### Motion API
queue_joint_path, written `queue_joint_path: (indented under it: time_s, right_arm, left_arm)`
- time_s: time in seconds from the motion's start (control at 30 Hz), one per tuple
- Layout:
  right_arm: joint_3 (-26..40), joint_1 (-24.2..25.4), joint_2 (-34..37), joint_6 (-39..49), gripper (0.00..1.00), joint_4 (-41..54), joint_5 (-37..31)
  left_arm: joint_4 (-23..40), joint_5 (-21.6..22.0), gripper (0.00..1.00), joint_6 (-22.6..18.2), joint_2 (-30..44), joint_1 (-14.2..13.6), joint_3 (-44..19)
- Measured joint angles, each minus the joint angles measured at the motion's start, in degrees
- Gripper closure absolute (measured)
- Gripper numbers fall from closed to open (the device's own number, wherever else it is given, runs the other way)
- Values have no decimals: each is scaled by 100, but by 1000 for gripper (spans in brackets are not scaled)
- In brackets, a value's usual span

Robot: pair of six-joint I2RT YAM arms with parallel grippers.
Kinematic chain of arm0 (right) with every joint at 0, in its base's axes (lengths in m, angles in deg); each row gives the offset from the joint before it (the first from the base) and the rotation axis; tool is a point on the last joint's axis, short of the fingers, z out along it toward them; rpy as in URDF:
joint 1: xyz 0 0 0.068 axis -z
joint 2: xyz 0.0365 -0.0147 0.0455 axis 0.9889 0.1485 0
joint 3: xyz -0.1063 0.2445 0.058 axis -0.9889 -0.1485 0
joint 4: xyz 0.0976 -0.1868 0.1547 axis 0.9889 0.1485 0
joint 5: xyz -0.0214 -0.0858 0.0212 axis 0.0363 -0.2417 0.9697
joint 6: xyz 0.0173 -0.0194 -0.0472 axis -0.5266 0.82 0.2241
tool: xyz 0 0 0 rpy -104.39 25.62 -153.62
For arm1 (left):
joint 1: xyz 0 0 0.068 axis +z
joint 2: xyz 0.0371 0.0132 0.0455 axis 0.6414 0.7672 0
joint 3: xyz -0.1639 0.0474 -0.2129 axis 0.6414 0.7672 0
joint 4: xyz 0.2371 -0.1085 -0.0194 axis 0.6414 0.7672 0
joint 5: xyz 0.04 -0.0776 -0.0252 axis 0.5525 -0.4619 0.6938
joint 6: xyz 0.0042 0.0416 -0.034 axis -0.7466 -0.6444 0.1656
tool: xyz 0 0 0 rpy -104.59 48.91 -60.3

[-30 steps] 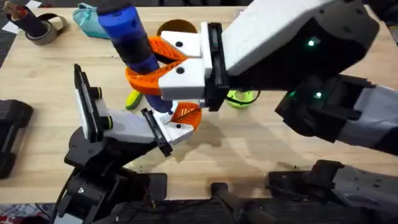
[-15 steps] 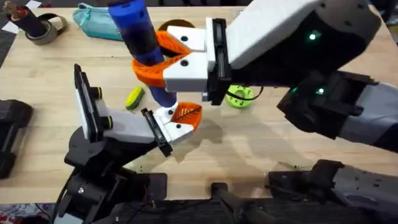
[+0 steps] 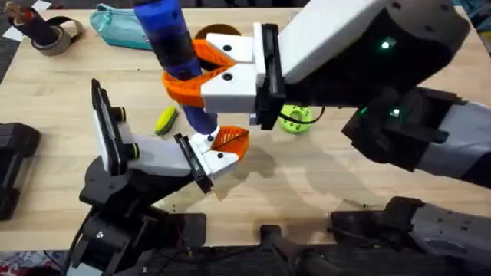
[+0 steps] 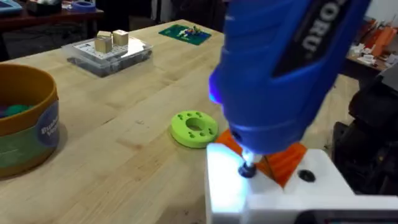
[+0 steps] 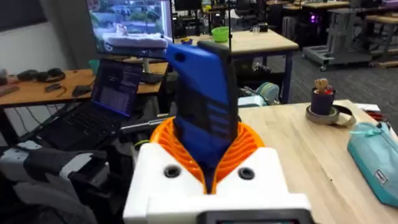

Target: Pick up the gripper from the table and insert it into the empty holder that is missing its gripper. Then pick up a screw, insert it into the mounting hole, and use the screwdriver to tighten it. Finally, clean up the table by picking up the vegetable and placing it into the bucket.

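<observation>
The screwdriver [image 3: 175, 61] stood nearly upright over the holder [image 3: 165, 157], its lit tip resting on a dark screw head in the white block, as the left wrist view showed, with the orange gripper [image 3: 230, 142] already seated just beside that tip. Compared with a second earlier, the tool had shifted toward the far side of the table and straightened, uncovering the vegetable [image 3: 166, 119], which lay on the table just beside the shaft; over the last half second it had barely moved at all. That settling suggested the bit had found the screw and that tightening was under way or about to begin. The right gripper [image 3: 192, 73] had its orange fingers closed around the blue handle, holding it firmly. The left arm's claw was closed. Behind the tool, the bucket [image 3: 219, 32] sat largely hidden by the right arm, well apart from the vegetable, so the cleanup step looked not yet done. A green disc [image 3: 295, 120] lay under the right arm.
</observation>
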Motion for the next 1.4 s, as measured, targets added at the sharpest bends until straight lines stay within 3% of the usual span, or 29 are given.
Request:
queue_joint_path:
  time_s: [1.17, 1.4]
  right_arm:
    - [8, -52, -31, -280, 971, 173, 58]
    - [19, -109, -342, -364, 970, 671, 267]
  left_arm:
    - [1, -13, 990, 0, 0, 0, 0]
    - [1, -2, 990, 0, 0, 0, -2]
